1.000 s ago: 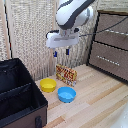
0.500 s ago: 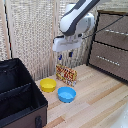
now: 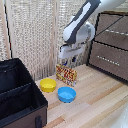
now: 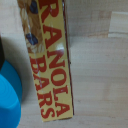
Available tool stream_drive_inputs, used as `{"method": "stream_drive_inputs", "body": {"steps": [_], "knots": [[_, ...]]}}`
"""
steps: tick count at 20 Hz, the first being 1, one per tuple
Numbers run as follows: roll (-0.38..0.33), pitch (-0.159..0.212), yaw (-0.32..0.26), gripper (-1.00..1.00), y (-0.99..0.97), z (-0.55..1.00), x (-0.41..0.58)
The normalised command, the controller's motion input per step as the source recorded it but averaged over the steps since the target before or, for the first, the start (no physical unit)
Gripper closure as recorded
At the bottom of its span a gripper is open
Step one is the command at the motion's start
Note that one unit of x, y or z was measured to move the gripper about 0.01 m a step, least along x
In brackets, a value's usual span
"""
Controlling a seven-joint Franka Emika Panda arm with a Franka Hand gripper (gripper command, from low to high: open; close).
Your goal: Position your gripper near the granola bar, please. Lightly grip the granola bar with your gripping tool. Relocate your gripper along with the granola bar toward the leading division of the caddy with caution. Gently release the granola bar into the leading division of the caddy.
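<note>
the gripper (image 3: pixel 68 60) hangs just above the bar (image 3: pixel 66 74), a little above centre in the exterior view. the box stands on edge on the table (image 3: pixel 100 102), its printed face toward the camera, which leaves its thin top edge open to a grasp from above; that looks like why the head points straight down over it. in the wrist view the bar (image 4: pixel 50 57) fills the middle of the picture, the red lettering running down its yellow face, and none of the fingers are in shot. the jaws are apart and have not closed on the box. my guess is the step in hand is the approach, with the carry not yet begun.

the caddy (image 3: pixel 15 100) fills the lower left of the exterior view, well apart from the bar. a partition splits it into compartments, and those in sight look empty, though the interior is dark. the front division (image 3: pixel 20 106) sits nearest the camera.

between bar and caddy sit a yellow bowl (image 3: pixel 48 85) and a blue bowl (image 3: pixel 66 94), both empty as far as shows. they lie under the likely path, so the box should be lifted clear of them. a cabinet (image 3: pixel 111 45) stands at upper right.
</note>
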Motion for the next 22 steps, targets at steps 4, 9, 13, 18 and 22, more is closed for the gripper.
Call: {"method": "stream_drive_inputs", "body": {"steps": [4, 9, 13, 18, 22], "knots": [[-0.023, 0.110, -0.035, -1.00, 0.06, -0.30, -0.041], [-0.024, 0.023, -0.016, -1.00, -0.01, -0.41, 0.227], [-0.003, -0.009, 0.013, 1.00, 0.00, -0.28, 0.537], [0.000, 0.025, 0.000, 1.00, 0.00, -0.01, 0.241], [-0.009, 0.010, 0.000, 1.00, 0.05, 0.00, 0.014]]}}
